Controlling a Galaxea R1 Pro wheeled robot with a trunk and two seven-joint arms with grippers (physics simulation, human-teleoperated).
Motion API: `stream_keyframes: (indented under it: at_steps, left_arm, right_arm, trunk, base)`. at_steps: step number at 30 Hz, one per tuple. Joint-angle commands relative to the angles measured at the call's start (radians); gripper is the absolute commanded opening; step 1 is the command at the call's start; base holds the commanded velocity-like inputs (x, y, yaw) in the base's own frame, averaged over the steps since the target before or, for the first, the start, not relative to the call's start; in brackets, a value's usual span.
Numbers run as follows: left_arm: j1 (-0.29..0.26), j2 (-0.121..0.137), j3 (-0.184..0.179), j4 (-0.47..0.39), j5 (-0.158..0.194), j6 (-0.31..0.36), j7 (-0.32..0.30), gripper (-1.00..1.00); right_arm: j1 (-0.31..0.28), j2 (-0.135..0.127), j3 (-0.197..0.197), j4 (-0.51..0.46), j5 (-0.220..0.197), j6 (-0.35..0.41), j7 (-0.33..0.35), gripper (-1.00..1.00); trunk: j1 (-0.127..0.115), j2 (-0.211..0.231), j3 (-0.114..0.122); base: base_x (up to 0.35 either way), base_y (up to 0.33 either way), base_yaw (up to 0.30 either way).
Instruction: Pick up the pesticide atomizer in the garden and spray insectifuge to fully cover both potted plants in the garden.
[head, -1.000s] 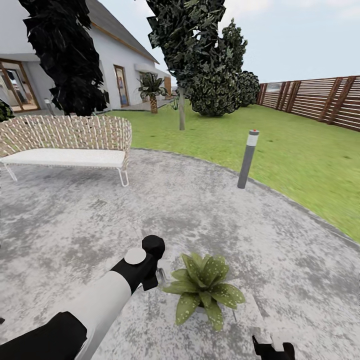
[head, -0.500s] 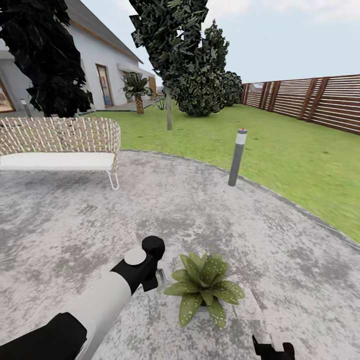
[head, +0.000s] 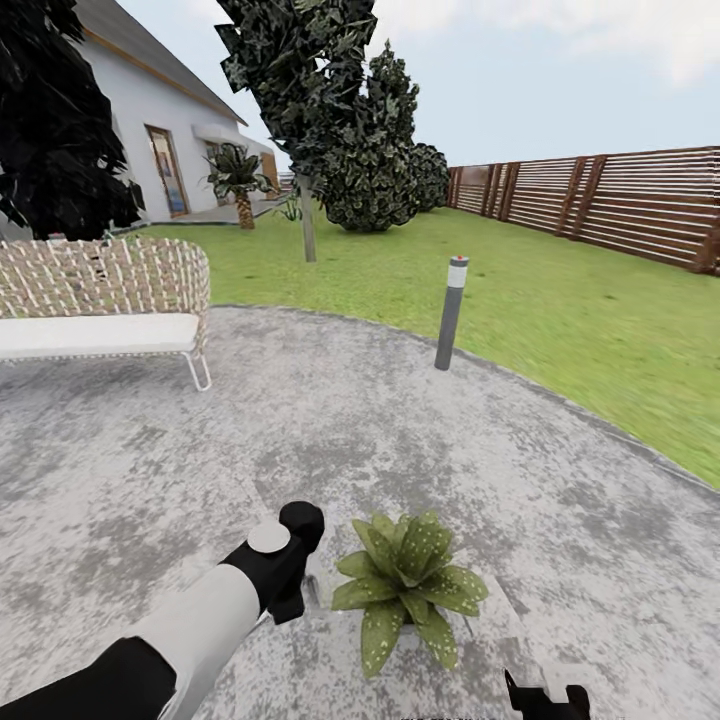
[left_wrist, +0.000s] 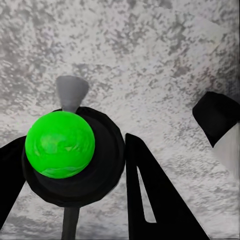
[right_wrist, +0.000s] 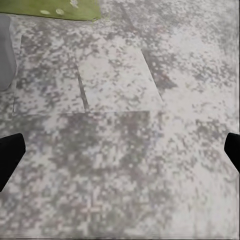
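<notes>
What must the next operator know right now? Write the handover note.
Left end effector: shut on the black-bodied, green-capped pesticide atomizer, over the grey paved patio.
Right end effector: open, empty, low over the paving.
One green speckled-leaf potted plant stands just right of the left arm's tip.
Done: atomizer picked up.
Left: spray this plant, then find and spray the second. Spray coverage cannot be read from the views.

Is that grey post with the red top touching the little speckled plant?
Apart. The head view shows the grey post standing at the far edge of the patio, with a wide stretch of bare paving between it and the potted plant.
</notes>
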Motion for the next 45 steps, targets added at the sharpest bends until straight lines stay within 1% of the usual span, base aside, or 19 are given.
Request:
stream_keyframes:
  at_steps: [1,4,7,12,14,16,17,18,19,21,22,23,26,27,29,34,42,45]
  left_arm:
    - [0.002,0.001,-0.002,0.001,-0.004,0.007,-0.012,-1.0]
    - [0.005,0.001,-0.002,0.005,-0.001,0.004,-0.017,-1.0]
    - [0.007,0.011,0.002,0.003,-0.001,0.0,-0.044,-1.0]
    - [-0.006,0.014,0.002,-0.039,-0.004,0.003,-0.047,-1.0]
    - [-0.003,0.029,0.005,-0.044,-0.003,0.003,-0.044,-1.0]
    - [0.001,0.057,0.007,-0.045,-0.002,0.003,-0.041,-1.0]
    - [0.002,0.066,0.019,-0.047,0.002,0.003,-0.039,-1.0]
    - [0.002,0.068,0.041,-0.049,0.006,0.003,-0.038,-1.0]
    - [0.002,0.065,0.07,-0.056,0.008,0.003,-0.037,-1.0]
    - [0.002,0.058,0.099,-0.094,0.01,0.002,-0.036,-1.0]
    - [0.003,0.039,0.11,-0.134,0.011,0.001,-0.037,-1.0]
    - [0.004,0.032,0.111,-0.137,0.012,0.001,-0.038,-1.0]
    - [0.007,0.036,0.111,-0.118,0.013,0.0,-0.04,-1.0]
    - [0.017,0.036,0.109,-0.054,0.008,-0.002,-0.041,-1.0]
    - [0.026,0.035,0.108,-0.031,0.005,-0.003,-0.039,-1.0]
    - [0.028,0.034,0.108,-0.034,0.001,-0.002,-0.033,-1.0]
    - [0.028,0.033,0.11,-0.034,0.001,0.0,-0.03,-1.0]
    - [0.028,0.034,0.109,-0.035,0.001,0.0,-0.031,-1.0]
  right_arm:
    - [-0.001,0.0,-0.009,0.001,0.009,-0.004,0.003,1.0]
    - [-0.001,0.0,-0.009,0.001,0.009,-0.004,0.003,1.0]
    - [-0.001,-0.001,-0.009,0.001,0.009,-0.004,0.003,1.0]
    - [-0.001,-0.001,-0.009,0.001,0.009,-0.004,0.003,1.0]
    - [-0.001,-0.001,-0.009,0.001,0.009,-0.004,0.003,1.0]
    - [-0.001,-0.001,-0.009,0.001,0.009,-0.004,0.003,1.0]
    - [-0.001,-0.001,-0.009,0.001,0.009,-0.004,0.003,1.0]
    - [-0.001,-0.001,-0.009,0.001,0.009,-0.004,0.003,1.0]
    - [-0.001,-0.001,-0.009,0.001,0.009,-0.004,0.003,1.0]
    - [-0.001,-0.001,-0.009,0.001,0.009,-0.004,0.003,1.0]
    - [-0.001,-0.001,-0.009,0.001,0.009,-0.004,0.003,1.0]
    - [-0.001,-0.001,-0.009,0.001,0.009,-0.005,0.003,1.0]
    - [-0.001,-0.001,-0.009,0.001,0.009,-0.004,0.003,1.0]
    - [-0.001,-0.001,-0.009,0.001,0.009,-0.004,0.003,1.0]
    - [-0.001,-0.001,-0.009,0.001,0.009,-0.004,0.003,1.0]
    - [-0.001,-0.001,-0.009,0.001,0.009,-0.004,0.003,1.0]
    - [-0.001,-0.001,-0.009,0.001,0.009,-0.004,0.003,1.0]
    - [-0.001,-0.001,-0.009,0.001,0.009,-0.004,0.003,1.0]
  trunk:
    - [0.0,0.0,-0.001]
    - [0.0,0.0,-0.001]
    - [0.0,0.0,-0.001]
    - [0.0,0.0,-0.001]
    - [0.0,0.0,-0.001]
    - [0.0,0.0,-0.001]
    - [0.0,0.0,-0.001]
    - [0.0,0.0,-0.001]
    - [0.0,0.0,-0.001]
    - [0.0,0.0,-0.001]
    - [0.0,0.0,-0.001]
    - [0.0,0.0,-0.001]
    - [0.0,0.0,-0.001]
    - [0.0,0.0,-0.001]
    - [0.0,0.0,-0.001]
    - [0.0,0.0,-0.001]
    - [0.0,0.0,-0.001]
    - [0.0,0.0,-0.001]
  base:
    - [0.001,0.001,-0.209]
    - [0.0,0.0,-0.076]
    - [0.0,0.0,-0.013]
    - [0.0,0.0,-0.001]
    - [0.0,0.0,0.0]
    - [0.0,0.0,0.0]
    - [0.0,0.0,0.0]
    - [0.0,0.0,0.0]
    - [0.0,0.0,0.0]
    - [0.0,0.0,0.0]
    - [0.0,0.0,0.0]
    - [0.0,0.0,0.0]
    - [0.0,0.0,0.0]
    - [0.0,0.0,0.0]
    - [0.0,0.0,0.0]
    - [0.0,0.047,-0.056]
    - [0.019,0.282,-0.283]
    - [0.057,0.137,-0.3]
